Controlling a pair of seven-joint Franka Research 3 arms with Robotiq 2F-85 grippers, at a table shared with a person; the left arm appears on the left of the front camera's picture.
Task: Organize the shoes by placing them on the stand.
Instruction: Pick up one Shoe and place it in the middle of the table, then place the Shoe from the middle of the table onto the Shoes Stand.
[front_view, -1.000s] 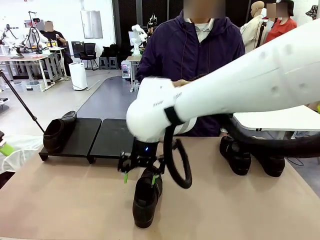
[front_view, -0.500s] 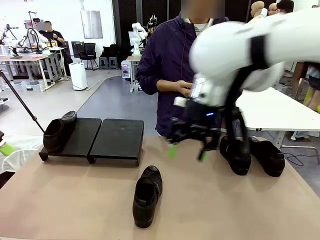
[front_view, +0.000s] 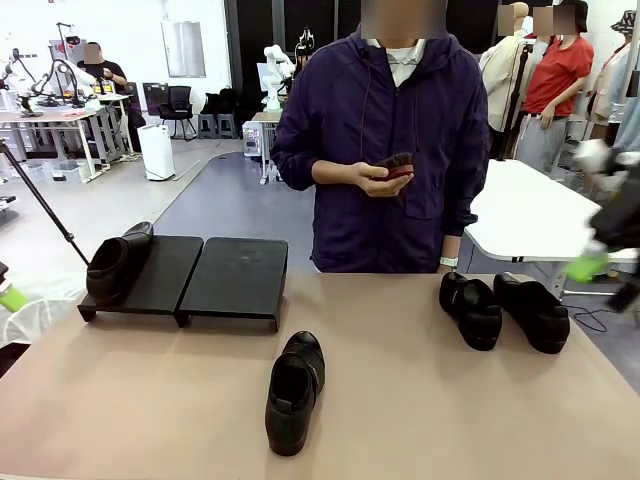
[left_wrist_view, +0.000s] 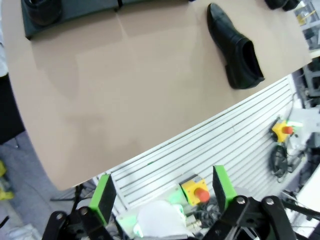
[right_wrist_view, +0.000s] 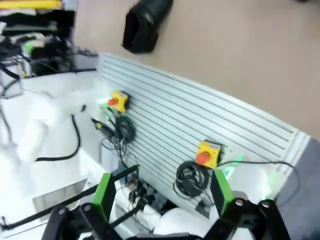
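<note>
Front view: the stand (front_view: 235, 275) sits on the table (front_view: 420, 400) toward 10 o'clock, its two dark platforms side by side and slanted. The first shoe (front_view: 115, 262) rests on the left platform at its 9 o'clock edge, toe pointing to the far side. The second shoe (front_view: 295, 392) lies on the bare tabletop at 6 o'clock, near the right platform's front edge but apart from it, heel opening toward the camera. The third shoe (front_view: 472, 312) and the fourth shoe (front_view: 535, 312) lie side by side at 3 o'clock, near the far edge, well apart from the stand. At 12 o'clock a person stands behind the table, one hand (front_view: 372, 178) holding a small dark brown object (front_view: 397, 163). From the left wrist camera, the left gripper (left_wrist_view: 162, 192) hangs off the table's near edge above a slatted metal panel (left_wrist_view: 225, 150), its green-padded fingers spread wide with nothing between them; the second shoe appears at 1 o'clock. From the right wrist camera, blurred, the right gripper (right_wrist_view: 162, 194) likewise has its fingers spread wide and empty over the same panel, with one shoe at 11 o'clock.
</note>
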